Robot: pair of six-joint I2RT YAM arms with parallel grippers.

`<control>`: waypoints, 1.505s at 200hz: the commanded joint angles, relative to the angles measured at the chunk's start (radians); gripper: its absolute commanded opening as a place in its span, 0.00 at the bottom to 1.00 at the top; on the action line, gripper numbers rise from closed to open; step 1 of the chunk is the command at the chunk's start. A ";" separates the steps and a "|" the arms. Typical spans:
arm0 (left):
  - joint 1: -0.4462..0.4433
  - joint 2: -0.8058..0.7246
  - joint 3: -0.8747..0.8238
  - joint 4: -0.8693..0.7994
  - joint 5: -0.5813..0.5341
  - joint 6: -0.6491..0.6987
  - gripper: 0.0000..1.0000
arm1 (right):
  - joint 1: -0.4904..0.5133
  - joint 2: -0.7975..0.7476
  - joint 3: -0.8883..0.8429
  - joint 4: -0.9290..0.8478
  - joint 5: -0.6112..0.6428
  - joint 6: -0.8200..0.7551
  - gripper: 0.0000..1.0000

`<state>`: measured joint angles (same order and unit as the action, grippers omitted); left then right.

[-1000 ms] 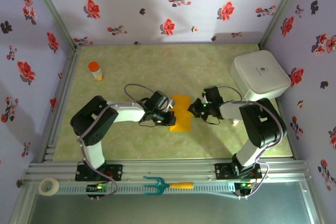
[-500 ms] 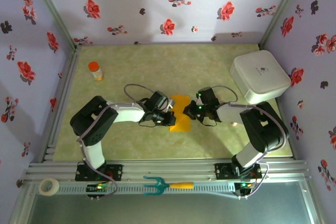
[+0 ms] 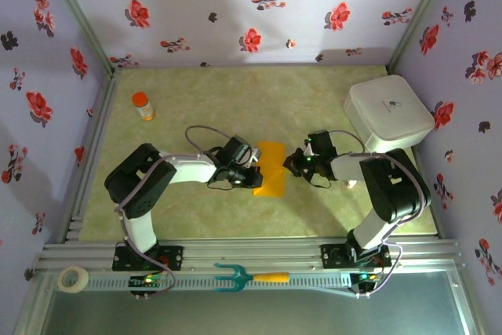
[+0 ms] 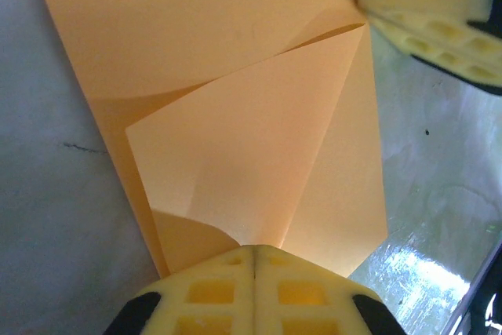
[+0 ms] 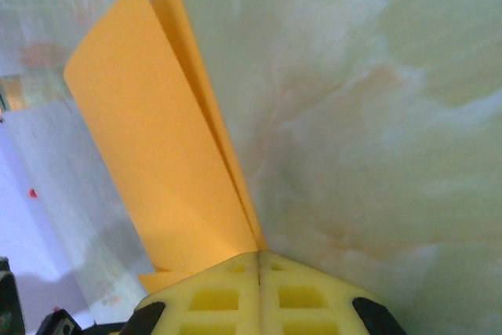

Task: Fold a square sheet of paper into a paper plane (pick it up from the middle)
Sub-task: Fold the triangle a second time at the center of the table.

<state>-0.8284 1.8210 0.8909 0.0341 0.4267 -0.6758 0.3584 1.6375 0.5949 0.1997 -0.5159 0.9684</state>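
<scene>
The table (image 3: 204, 107) has a pale green marbled top, and the square sheet of paper (image 3: 271, 170) (creased, with one flap lifted) lies near its middle. A small orange-capped bottle (image 3: 142, 105) stands at the far left and a white box (image 3: 387, 114) at the far right. On the near rail lie a teal fork (image 3: 243, 277) and a tape roll (image 3: 73, 278).

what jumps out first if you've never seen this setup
The bright orange paper lies mid-table, partly folded, with a flap curling up. The left gripper and right gripper flank it, both shut, the right one at the paper's right edge. Floral walls surround everything, and a white box sits at back right.
</scene>
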 commanded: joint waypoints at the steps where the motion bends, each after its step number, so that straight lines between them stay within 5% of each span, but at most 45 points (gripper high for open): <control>1: 0.003 0.008 -0.032 -0.105 -0.042 -0.007 0.00 | -0.017 -0.030 -0.025 0.014 0.040 -0.013 0.01; 41: 0.003 0.001 -0.031 -0.106 -0.040 -0.003 0.00 | 0.023 -0.158 -0.029 -0.014 0.040 -0.015 0.02; 85: 0.002 0.001 -0.020 -0.108 -0.041 -0.003 0.00 | 0.130 -0.070 0.005 -0.009 0.018 0.004 0.00; 203: 0.003 -0.092 0.075 -0.151 -0.025 0.011 0.00 | 0.131 0.024 -0.019 -0.054 0.095 -0.009 0.00; 301: -0.015 0.069 0.212 -0.176 0.083 0.026 0.00 | 0.131 0.024 -0.016 -0.061 0.097 -0.007 0.00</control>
<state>-0.8326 1.8492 1.0775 -0.0982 0.4789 -0.6735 0.4908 1.6367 0.5858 0.2260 -0.4896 0.9760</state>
